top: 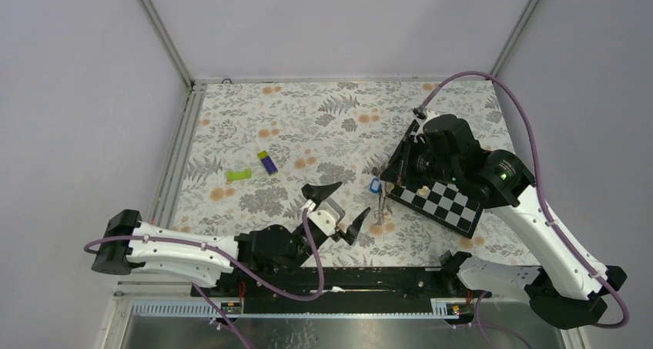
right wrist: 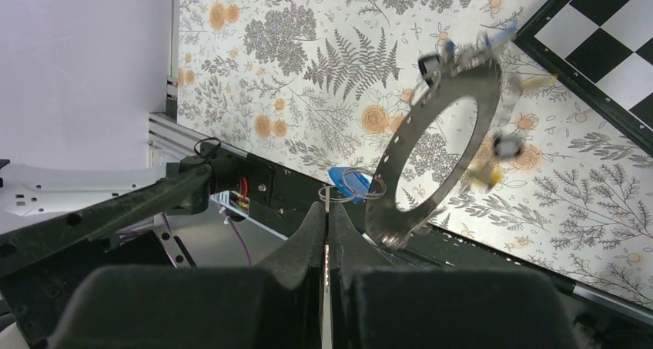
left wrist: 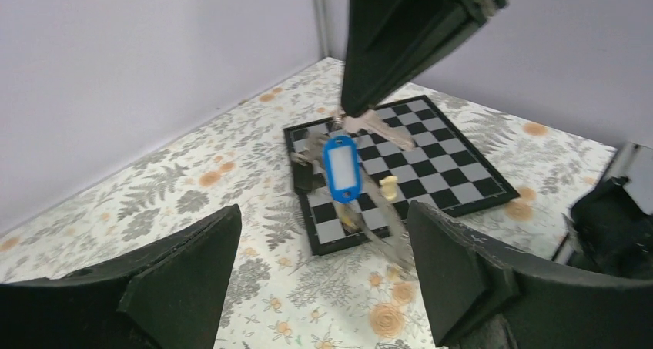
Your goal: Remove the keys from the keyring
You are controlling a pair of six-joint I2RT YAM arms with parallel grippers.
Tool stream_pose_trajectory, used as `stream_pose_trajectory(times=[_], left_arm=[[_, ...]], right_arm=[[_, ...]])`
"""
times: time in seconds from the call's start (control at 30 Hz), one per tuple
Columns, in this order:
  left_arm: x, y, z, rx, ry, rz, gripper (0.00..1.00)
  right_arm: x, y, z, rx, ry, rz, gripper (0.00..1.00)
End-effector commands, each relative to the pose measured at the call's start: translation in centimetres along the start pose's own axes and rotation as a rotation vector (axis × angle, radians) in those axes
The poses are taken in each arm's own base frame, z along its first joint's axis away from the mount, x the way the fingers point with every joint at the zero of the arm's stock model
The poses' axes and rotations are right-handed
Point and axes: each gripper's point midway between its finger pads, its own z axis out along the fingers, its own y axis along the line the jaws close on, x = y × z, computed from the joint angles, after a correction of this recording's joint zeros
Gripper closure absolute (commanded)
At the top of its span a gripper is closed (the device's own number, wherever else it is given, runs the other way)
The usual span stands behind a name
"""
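My right gripper point(top: 383, 176) hangs above the table's near middle, shut on a thin silver key point(right wrist: 326, 207). Below it dangle a blue tag point(top: 375, 186) point(left wrist: 341, 168) point(right wrist: 348, 181) and the large grey keyring point(top: 380, 212) point(right wrist: 400, 160) point(left wrist: 394, 229). More keys point(right wrist: 499, 145) with black and yellow heads cling to the ring's rim. My left gripper point(top: 346, 207) point(left wrist: 322, 210) is open just left of the hanging ring. Its fingers point(left wrist: 181, 276) stand wide apart with nothing between them, and the ring's lower end sits close to the right finger.
A black-and-white chessboard point(top: 440, 200) point(left wrist: 439, 160) lies under the right arm, with a small white pawn point(left wrist: 390, 186) on it. A purple-and-green block point(top: 267, 162) and a green piece point(top: 238, 175) lie to the left on the floral cloth. The black base rail point(top: 370, 276) runs along the near edge.
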Motion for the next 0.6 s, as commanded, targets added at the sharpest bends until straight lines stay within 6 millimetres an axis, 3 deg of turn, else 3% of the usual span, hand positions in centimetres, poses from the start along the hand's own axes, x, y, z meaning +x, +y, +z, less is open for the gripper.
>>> stream_pose_trajectory(times=[0.0, 0.23, 0.57], left_arm=[[-1.0, 2.5, -0.1, -0.141, -0.055, -0.003, 0.14], [-0.6, 0.9, 0.4, -0.066, -0.074, 0.054, 0.15], [-1.7, -0.3, 0.1, 0.022, -0.113, -0.002, 0.2]], right_arm=[[-0.1, 1.8, -0.6, -0.093, -0.002, 0.016, 1.0], [1.8, 3.2, -1.0, -0.19, 0.106, -0.042, 1.0], [3.1, 3.3, -2.0, -0.244, 0.162, -0.135, 1.0]])
